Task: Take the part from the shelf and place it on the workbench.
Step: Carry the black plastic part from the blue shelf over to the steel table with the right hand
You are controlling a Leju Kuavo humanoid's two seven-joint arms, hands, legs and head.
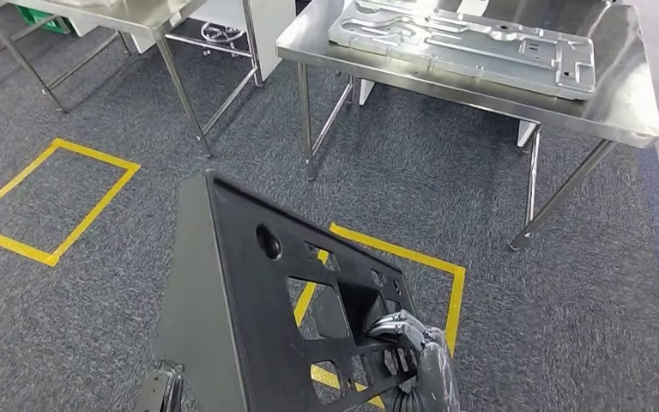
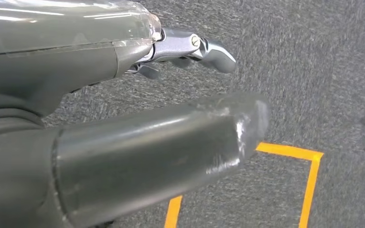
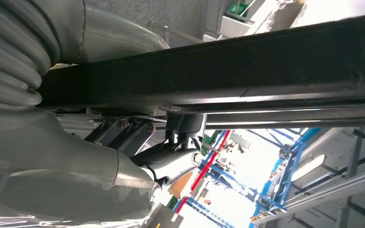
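Nearest the camera in the head view, the large black flat plastic panel with cut-out openings [image 1: 257, 300] stands tilted on edge, carried above the grey carpet [image 1: 566, 309]. The right hand [image 1: 408, 339] grips it at the lower right, silver fingers [image 1: 390, 324] hooked into one of the openings; the right wrist view shows the hand [image 3: 138, 147] clamped against the panel's dark edge [image 3: 247, 66], thumb on one side and fingers on the other. The left hand [image 1: 161, 386] sits at the panel's lower left corner; in the left wrist view its thumb [image 2: 171, 137] and fingers [image 2: 190, 47] are apart with carpet between them, and whether they press the panel cannot be told. Yellow tape rectangles [image 1: 51, 199] mark the floor beneath and to the left. Farther off stands a stainless-steel workbench [image 1: 626, 112] bearing a grey metal plate with machined slots [image 1: 463, 43].
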